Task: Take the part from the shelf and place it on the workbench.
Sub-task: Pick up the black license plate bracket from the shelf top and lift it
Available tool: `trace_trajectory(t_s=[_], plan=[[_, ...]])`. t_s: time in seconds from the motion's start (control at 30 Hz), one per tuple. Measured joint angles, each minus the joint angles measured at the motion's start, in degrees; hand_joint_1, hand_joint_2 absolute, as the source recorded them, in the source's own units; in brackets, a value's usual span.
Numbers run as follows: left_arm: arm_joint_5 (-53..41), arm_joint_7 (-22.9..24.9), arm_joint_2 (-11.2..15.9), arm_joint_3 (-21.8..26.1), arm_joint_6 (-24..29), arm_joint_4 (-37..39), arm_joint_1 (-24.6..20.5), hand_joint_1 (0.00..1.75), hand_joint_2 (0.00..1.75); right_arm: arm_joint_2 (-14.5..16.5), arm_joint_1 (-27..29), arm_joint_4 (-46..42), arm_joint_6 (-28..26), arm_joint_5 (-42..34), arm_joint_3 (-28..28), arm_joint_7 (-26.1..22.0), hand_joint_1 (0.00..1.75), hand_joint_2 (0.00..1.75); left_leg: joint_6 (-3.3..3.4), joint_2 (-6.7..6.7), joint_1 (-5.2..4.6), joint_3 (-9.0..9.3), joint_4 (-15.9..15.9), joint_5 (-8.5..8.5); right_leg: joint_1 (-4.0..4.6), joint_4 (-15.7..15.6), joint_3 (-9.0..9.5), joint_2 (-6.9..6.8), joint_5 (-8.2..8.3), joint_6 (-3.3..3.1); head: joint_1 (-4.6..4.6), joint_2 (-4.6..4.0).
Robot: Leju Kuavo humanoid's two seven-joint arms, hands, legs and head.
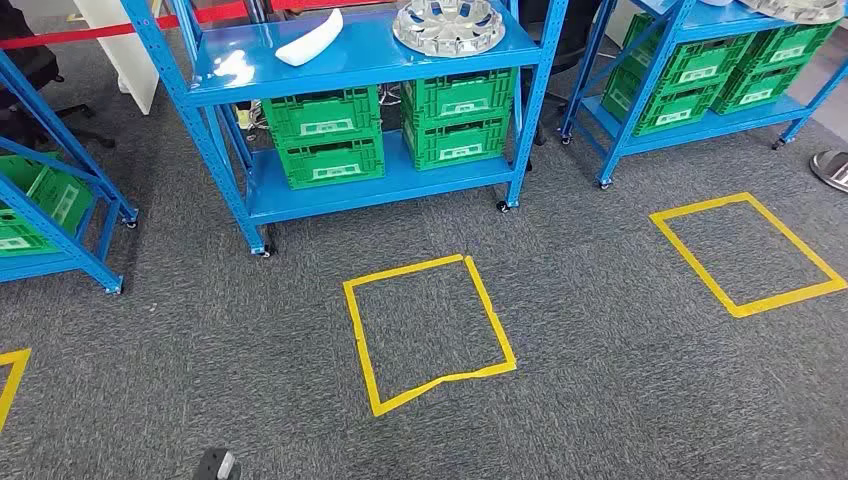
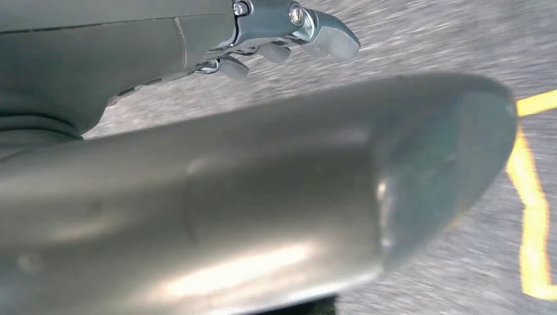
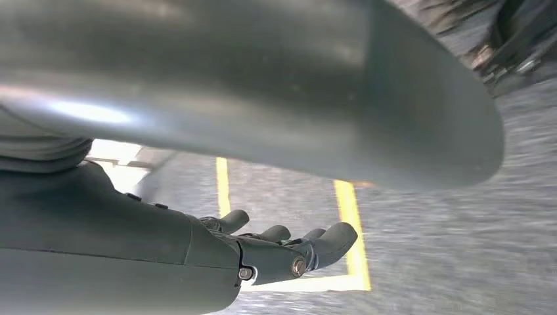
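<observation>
A white curved part (image 1: 310,38) lies on the top level of the blue shelf (image 1: 300,72) straight ahead. Beside it on the same level sits a silver wheel cover (image 1: 447,24). In the left wrist view my left hand (image 2: 197,164) hangs over the grey carpet, thick thumb in front, fingers (image 2: 328,39) stretched out and holding nothing. My right hand (image 3: 164,256) also hangs above the carpet, with its fingers (image 3: 328,239) apart and empty. Both hands are far from the shelf.
Green crates (image 1: 325,140) fill the shelf's lower level. A second blue shelf (image 1: 700,80) with green crates stands at the right, a third (image 1: 50,210) at the left. Yellow tape squares (image 1: 425,330) (image 1: 745,250) mark the carpet. A round metal base (image 1: 830,168) shows at the right edge.
</observation>
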Motion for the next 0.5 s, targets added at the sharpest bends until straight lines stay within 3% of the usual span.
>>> trace_trajectory(t_s=[0.1,0.2,0.27,0.33,0.4,0.43,0.47,0.5], plan=[[0.0,0.1,0.0,0.0,0.0,3.8,2.9,0.0,0.0,0.1,-3.5,-3.7,0.0,0.0,0.0,-0.1,0.0,0.0,-0.93,0.79,-0.12,0.54,0.0,-0.63,0.28,-0.9,0.32,-0.01,-1.61,-1.03,-0.07,0.0],[0.0,0.1,-0.1,0.0,0.0,9.8,7.8,0.0,0.0,0.3,-8.1,-9.7,0.0,0.0,0.0,-0.1,0.0,0.0,-1.97,1.22,-0.05,0.98,1.6,-0.71,0.22,-1.1,1.23,0.4,-1.55,-2.63,-0.25,0.0],[0.0,0.1,-0.1,0.0,0.0,13.8,10.7,0.0,0.0,0.3,-11.1,-13.7,0.0,0.0,0.0,-0.1,0.0,0.0,-2.37,1.0,0.07,-2.3,7.1,-1.39,0.22,-1.4,2.41,0.76,-2.01,-3.39,-0.43,0.0],[0.0,0.1,0.0,0.0,0.0,17.6,13.1,0.0,0.0,0.3,-13.7,-17.4,0.0,0.0,0.0,-0.1,0.0,0.0,-2.58,0.86,0.06,-7.67,14.7,-4.16,0.38,-1.5,3.17,1.52,-2.72,-3.81,-0.58,0.0],[0.0,0.2,0.2,0.0,0.0,20.2,15.1,0.0,0.0,0.3,-15.2,-19.8,0.0,0.0,0.0,-0.1,0.0,0.0,-2.35,0.82,-0.03,-11.29,17.7,-6.29,0.59,-1.5,4.36,2.57,-3.69,-3.92,-0.61,0.0],[0.0,0.2,0.2,0.0,0.0,20.8,15.6,0.0,0.0,0.3,-15.4,-20.4,0.0,0.0,0.0,-0.1,0.0,0.0,-2.07,0.79,-0.15,-11.82,16.5,-5.73,0.68,-1.5,5.16,2.97,-4.25,-3.9,-0.66,0.0],[0.0,0.2,0.2,0.0,0.0,20.8,15.5,0.0,0.0,0.3,-15.2,-20.5,0.0,0.0,0.0,-0.1,0.0,0.0,-1.68,0.75,-0.32,-11.58,13.6,-3.83,0.77,-1.6,6.01,3.18,-4.86,-3.85,-0.71,0.0],[0.0,0.1,0.2,0.0,0.0,20.5,15.0,0.0,0.0,0.3,-14.5,-20.3,0.0,0.0,0.0,-0.1,0.0,0.0,-1.15,0.73,-0.55,-10.96,9.9,-0.8,0.84,-1.6,6.71,3.19,-5.48,-3.8,-0.76,0.0]])
